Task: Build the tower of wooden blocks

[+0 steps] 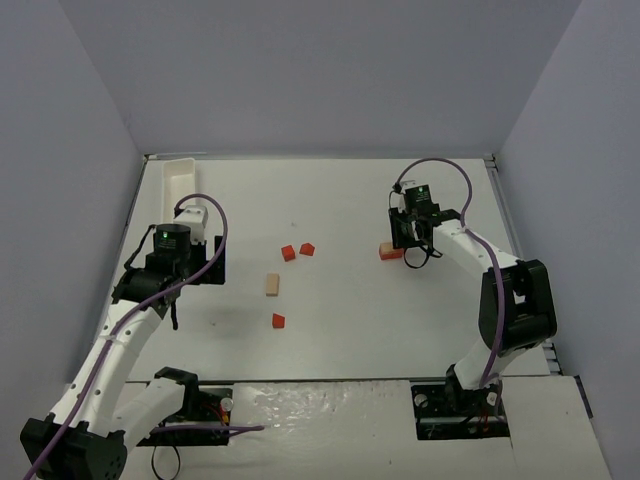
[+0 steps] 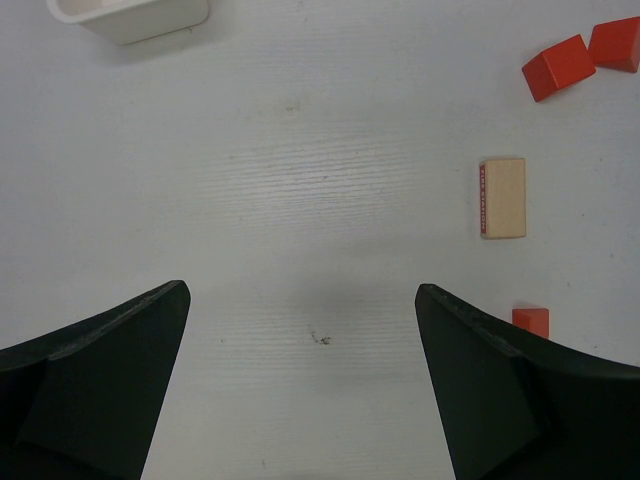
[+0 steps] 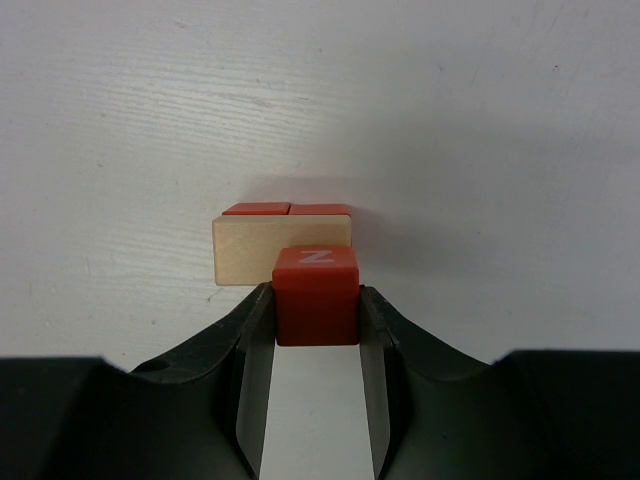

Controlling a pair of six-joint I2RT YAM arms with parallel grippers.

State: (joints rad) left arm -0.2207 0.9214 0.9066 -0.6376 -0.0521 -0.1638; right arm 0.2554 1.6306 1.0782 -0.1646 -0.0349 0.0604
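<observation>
The wood block tower (image 1: 391, 250) stands at the right middle of the table. In the right wrist view it is a pale tan piece (image 3: 260, 250) lying across two red cubes (image 3: 287, 209). My right gripper (image 3: 317, 300) is shut on a red cube (image 3: 316, 295) with a white letter on top, held just on the near side of the tan piece. In the top view that gripper (image 1: 405, 240) hangs right over the tower. My left gripper (image 2: 302, 295) is wide open above bare table at the left (image 1: 190, 270), holding nothing.
Loose on the table's middle are two red cubes (image 1: 288, 253) (image 1: 307, 249), a tan block (image 1: 272, 285) and another red cube (image 1: 278, 321). The left wrist view shows them at its right edge, the tan block (image 2: 503, 197) included. A white tray (image 1: 180, 178) lies at the far left.
</observation>
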